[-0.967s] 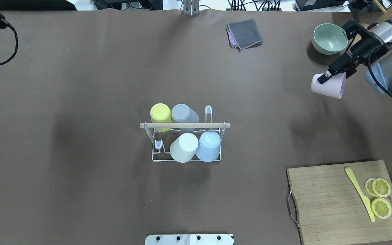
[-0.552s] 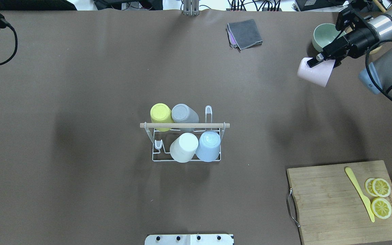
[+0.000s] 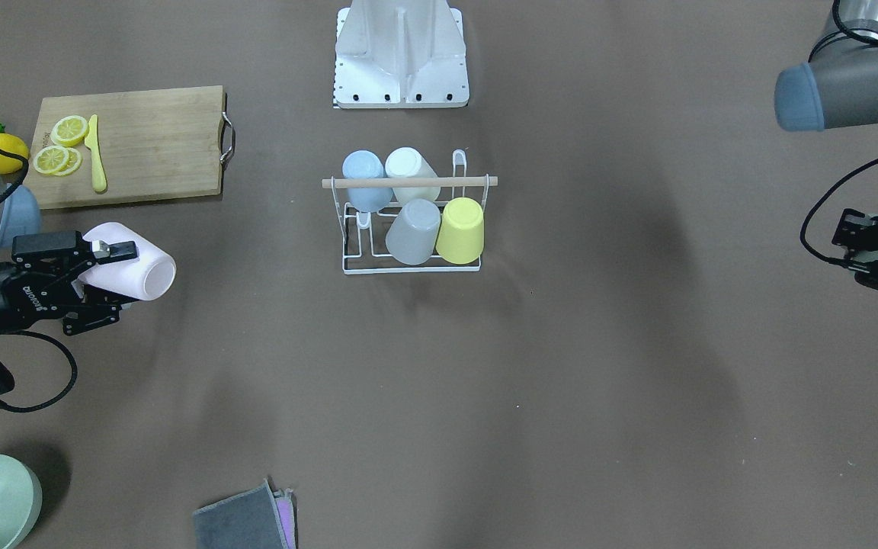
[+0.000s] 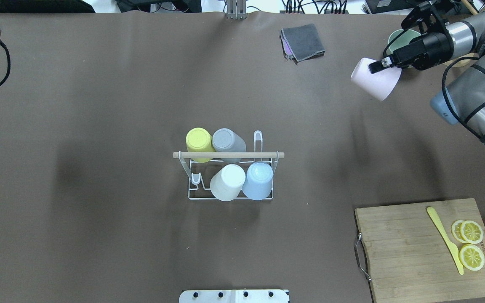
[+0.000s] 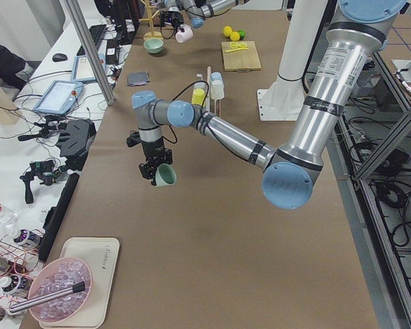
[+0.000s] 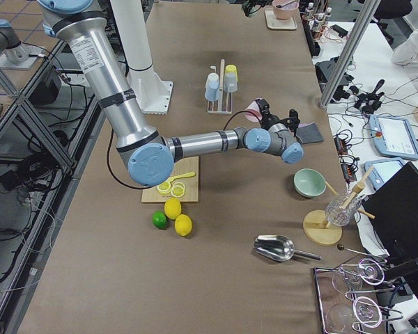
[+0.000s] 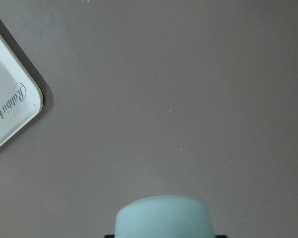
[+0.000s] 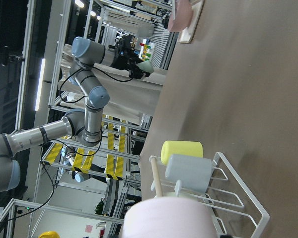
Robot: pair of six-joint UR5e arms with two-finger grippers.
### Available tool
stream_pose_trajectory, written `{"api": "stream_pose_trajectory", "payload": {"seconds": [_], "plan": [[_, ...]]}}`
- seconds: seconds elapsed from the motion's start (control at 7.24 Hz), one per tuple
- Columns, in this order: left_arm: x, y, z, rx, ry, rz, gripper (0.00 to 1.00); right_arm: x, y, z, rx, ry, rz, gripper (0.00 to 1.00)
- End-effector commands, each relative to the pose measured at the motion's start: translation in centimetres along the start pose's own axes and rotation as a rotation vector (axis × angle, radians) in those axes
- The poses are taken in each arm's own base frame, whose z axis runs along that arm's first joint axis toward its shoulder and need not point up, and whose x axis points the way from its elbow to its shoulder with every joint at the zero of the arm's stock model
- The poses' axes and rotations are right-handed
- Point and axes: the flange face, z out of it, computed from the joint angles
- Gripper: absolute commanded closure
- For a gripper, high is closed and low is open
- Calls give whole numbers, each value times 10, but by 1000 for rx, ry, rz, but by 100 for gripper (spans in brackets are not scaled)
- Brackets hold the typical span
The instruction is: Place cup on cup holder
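My right gripper (image 4: 379,70) is shut on a pale pink cup (image 4: 374,80), held tilted above the table at the far right; it also shows in the front view (image 3: 142,271). The cup holder (image 4: 230,155), a white wire rack with a wooden rod, stands mid-table and carries several upturned cups: yellow, grey, white and blue. Two of its pegs (image 4: 258,137) are bare. My left gripper (image 5: 156,171) is far off to the left, shut on a mint green cup (image 5: 166,176) held above the table; that cup fills the bottom of the left wrist view (image 7: 161,216).
A green bowl (image 4: 397,38) sits behind my right gripper. A folded grey cloth (image 4: 303,42) lies at the far side. A wooden cutting board (image 4: 411,252) with lemon slices and a yellow knife is at the near right. A white tray (image 7: 7,101) lies near my left gripper.
My right gripper has lifted the pink cup higher and carried it toward the table's middle. The rack and its cups have not moved.
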Motion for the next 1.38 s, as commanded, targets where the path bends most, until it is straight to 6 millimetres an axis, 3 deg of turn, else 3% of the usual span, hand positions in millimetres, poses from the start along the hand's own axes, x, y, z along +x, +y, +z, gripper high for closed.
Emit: {"api": "stream_pose_trajectory", "payload": {"seconds": [0.0, 0.14, 0.41, 0.69, 0.97, 1.24], "plan": [[0, 4, 2, 4, -1, 2, 100, -10, -16, 33, -16, -74, -99, 67], [-1, 4, 1, 6, 0, 1, 100, -21, -28, 48, -16, -120, -154, 66], [0, 4, 3, 2, -1, 1, 100, -25, -40, 88, 9, -213, -317, 66], [-4, 3, 2, -8, -50, -30, 100, -18, -43, 98, 56, -235, -546, 67], [-4, 4, 2, -6, -49, -54, 100, 1, -34, 103, 100, -226, -830, 67], [-4, 4, 2, -6, -49, -53, 100, 19, -17, 136, 145, -271, -937, 68]]}}
